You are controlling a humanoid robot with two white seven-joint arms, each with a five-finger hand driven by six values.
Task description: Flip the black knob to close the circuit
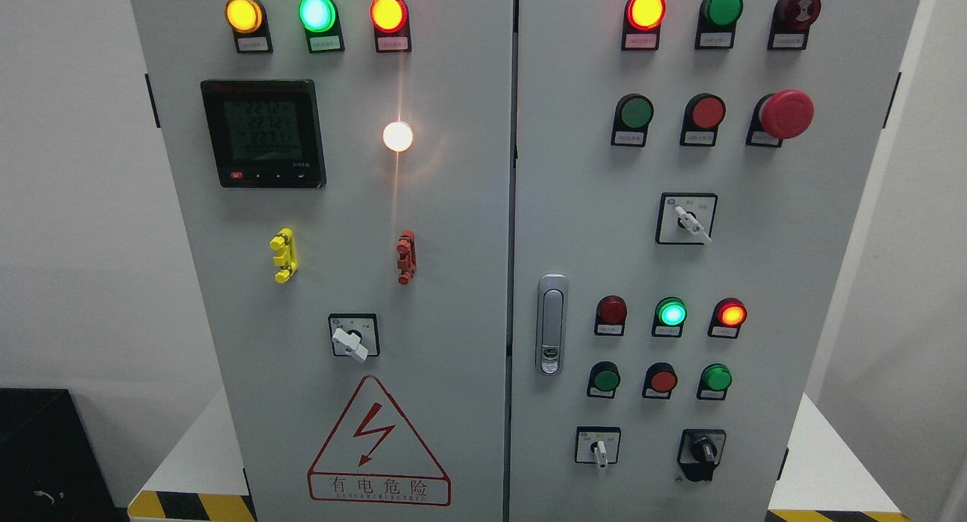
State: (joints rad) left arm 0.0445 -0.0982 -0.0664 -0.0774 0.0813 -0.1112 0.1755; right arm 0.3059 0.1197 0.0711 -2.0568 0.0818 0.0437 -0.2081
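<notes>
From the head camera I see neither of my hands, so I cannot tell whether their fingers are apart or curled. The tall pale-grey steel control cabinet fills the frame, its top and bottom cut off, and the small label plates under each lamp are too blurred for me to read. The black rotary knob sits at the lower right of the right-hand door, on a black plate, its handle pointing roughly straight up; the shadow beneath hides its lower edge. Just to its left is a white-handled selector switch in a black-framed square, and a second one like it sits higher on that door. The large red mushroom-head stop button stands near the upper right. On the left door, the black-framed digital meter shows faint figures I cannot make out, and a bright white round lamp flares with a streak below it. A red triangular lightning warning sign is lower down. The cabinet stands on a white platform with yellow-and-black hazard striping, against plain white walls, a dark box at lower left.
</notes>
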